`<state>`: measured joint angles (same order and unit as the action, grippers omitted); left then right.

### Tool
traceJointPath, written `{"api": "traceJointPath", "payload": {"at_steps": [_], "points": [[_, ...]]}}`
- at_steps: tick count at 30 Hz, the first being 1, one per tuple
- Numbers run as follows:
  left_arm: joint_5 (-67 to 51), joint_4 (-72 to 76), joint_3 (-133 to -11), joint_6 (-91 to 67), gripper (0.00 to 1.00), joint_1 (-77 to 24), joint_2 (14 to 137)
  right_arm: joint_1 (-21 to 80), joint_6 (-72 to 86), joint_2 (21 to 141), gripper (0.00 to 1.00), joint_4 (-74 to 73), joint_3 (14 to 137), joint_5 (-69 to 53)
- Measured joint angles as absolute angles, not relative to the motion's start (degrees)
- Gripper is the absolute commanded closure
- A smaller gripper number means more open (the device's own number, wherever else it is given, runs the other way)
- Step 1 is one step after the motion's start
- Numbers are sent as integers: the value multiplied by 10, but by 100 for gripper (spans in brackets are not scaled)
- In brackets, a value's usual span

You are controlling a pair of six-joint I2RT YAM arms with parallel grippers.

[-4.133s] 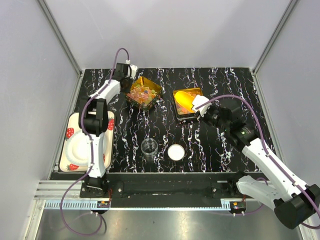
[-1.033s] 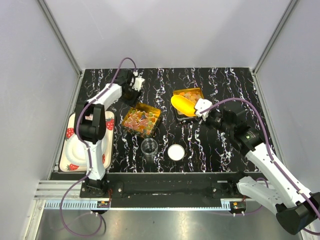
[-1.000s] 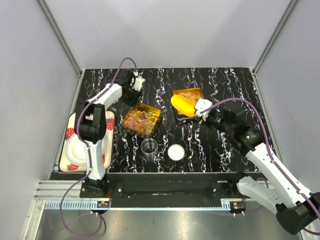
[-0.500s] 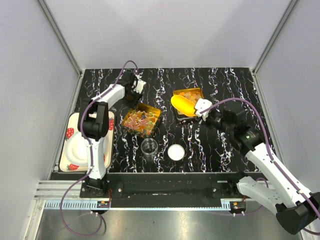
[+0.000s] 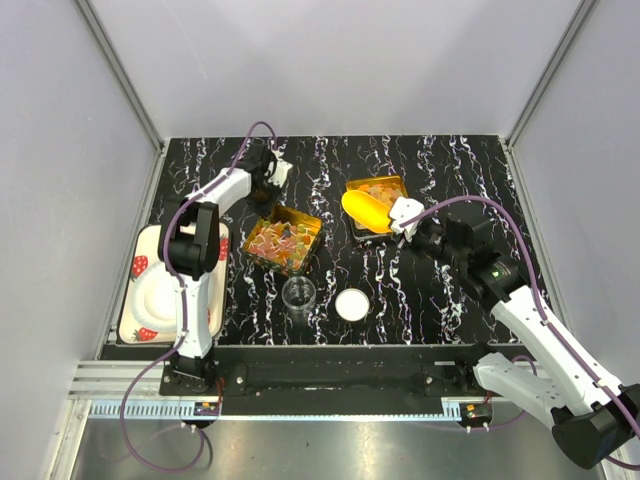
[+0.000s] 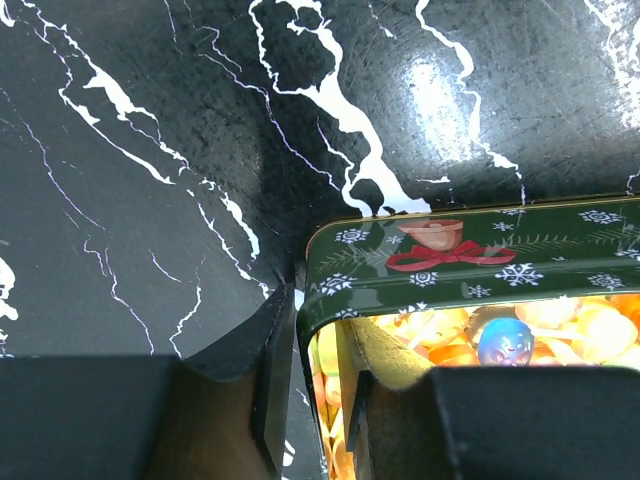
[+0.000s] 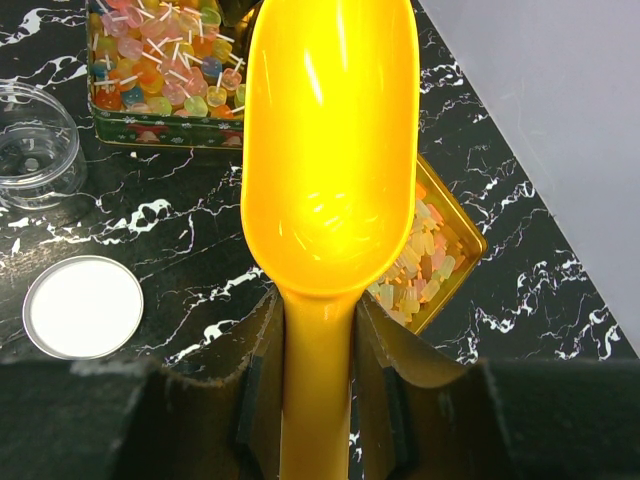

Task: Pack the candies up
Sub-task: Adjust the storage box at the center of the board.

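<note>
Black marbled tabletop (image 5: 450, 170); square tin (image 6: 470, 250), glossy plastic scoop (image 7: 330, 140), tiny candies (image 7: 160, 60).

Black marbled table (image 5: 440, 170) bears two tins (image 5: 270, 262) (image 5: 373, 180), a clear jar (image 5: 298, 294) and a white lid (image 5: 351, 304)

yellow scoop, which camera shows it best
The right wrist view: the yellow scoop fills the frame, bowl empty, handle between the right gripper's fingers. The top external view shows it small, over the tin at the right. The left wrist view does not show it.
</note>
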<state>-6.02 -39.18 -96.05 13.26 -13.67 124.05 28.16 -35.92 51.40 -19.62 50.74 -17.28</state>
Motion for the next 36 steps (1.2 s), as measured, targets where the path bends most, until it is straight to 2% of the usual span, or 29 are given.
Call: {"api": "traceJointPath", "payload": {"at_steps": [11,14,15,18,20,23,34,36], "points": [[-60,-396,-961,131,76,-137,1241,282,-359,514,100,-196,507,-173],[-59,-403,-968,135,57,-137,1245,282,-359,514,100,-196,507,-173],[-59,-405,-971,135,57,-137,1247,282,-359,514,100,-196,507,-174],[-60,-408,-973,138,72,-137,1248,282,-359,514,100,-196,507,-176],[-60,-414,-977,137,87,-137,1250,282,-359,514,100,-196,507,-176],[-58,-424,-985,140,100,-138,1254,282,-359,514,100,-196,507,-176],[-59,-424,-985,147,100,-138,1254,282,-359,514,100,-196,507,-176],[-60,-421,-981,148,97,-138,1253,282,-358,514,100,-196,507,-176]]}}
